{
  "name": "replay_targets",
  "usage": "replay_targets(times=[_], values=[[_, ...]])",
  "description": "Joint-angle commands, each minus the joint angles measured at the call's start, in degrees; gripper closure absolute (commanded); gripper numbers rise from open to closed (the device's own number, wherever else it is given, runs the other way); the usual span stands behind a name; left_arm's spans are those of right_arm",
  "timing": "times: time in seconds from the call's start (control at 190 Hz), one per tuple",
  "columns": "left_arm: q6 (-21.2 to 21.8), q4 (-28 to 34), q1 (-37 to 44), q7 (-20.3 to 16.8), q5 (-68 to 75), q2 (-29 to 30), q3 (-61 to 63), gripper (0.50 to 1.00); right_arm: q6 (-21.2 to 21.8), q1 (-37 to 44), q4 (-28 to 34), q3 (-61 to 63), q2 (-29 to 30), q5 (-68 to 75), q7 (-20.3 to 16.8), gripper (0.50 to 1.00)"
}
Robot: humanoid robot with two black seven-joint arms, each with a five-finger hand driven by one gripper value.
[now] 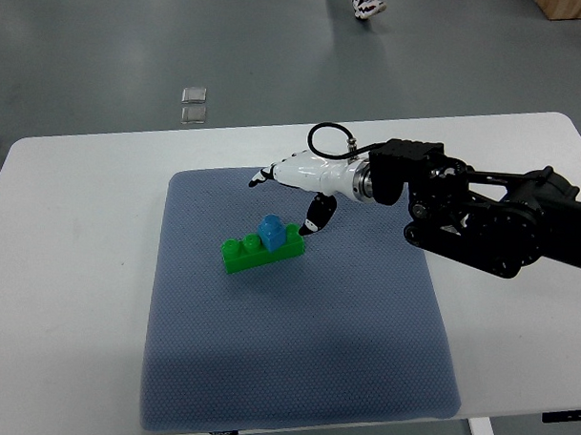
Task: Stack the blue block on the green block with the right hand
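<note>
Blue-grey mat (295, 370) nearest the camera, its front edge close to the tabletop's near edge, covering the middle of the white tabletop (68, 296). On the mat's upper-middle part: green block (261, 252), long and studded, lying at a slight slant, left end a bit nearer the camera. Blue block (270, 232) sits on top of the green block, roughly mid-length, small, one stud up. Stack looks seated, blue touching green.

Right hand (306, 185) comes in from the right edge on a black arm (481, 215), white shell with dark fingertips. Fingers released, spread, holding nothing. One lower finger (317, 218) points down, tip just beside the right end of the green block; contact there cannot be told. Another fingertip (260, 178) sticks out to the left, above and apart from the blocks. Black cable (330, 133) loops over the wrist.

Left arm not visible.

Background: grey floor, two small clear square items (193, 103) on it beyond the tabletop's far edge. A person's shoe (367, 3) at the top edge. Wooden furniture corner (570, 8) at top right.
</note>
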Motion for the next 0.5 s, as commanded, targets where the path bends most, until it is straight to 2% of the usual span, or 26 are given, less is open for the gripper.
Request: replay_targets(times=[0.0,0.158,0.284,0.41,0.494], values=[[0.0,0.0,-0.05,0.0,0.0,0.0,0.07,0.5,1.89,2.18,-0.05,0.11,-2.24,0.36,0.02,0.589],[0.0,0.0,-0.05,0.0,0.0,0.0,0.07,0.5,2.6,4.73,-0.05,1.52,-5.15,3.09,0.98,0.589],[0.0,0.0,-0.05,0.0,0.0,0.0,-0.02,0.5,1.72,4.3,-1.19,7.76,-5.32,11.17,1.16,0.589],[0.0,0.0,0.04,0.0,0.0,0.0,-0.02,0.5,1.37,1.39,-6.2,16.63,-4.09,22.34,1.07,0.589],[0.0,0.0,0.04,0.0,0.0,0.0,-0.02,0.5,-0.57,0.08,-9.02,20.85,-2.86,28.84,1.07,0.589]])
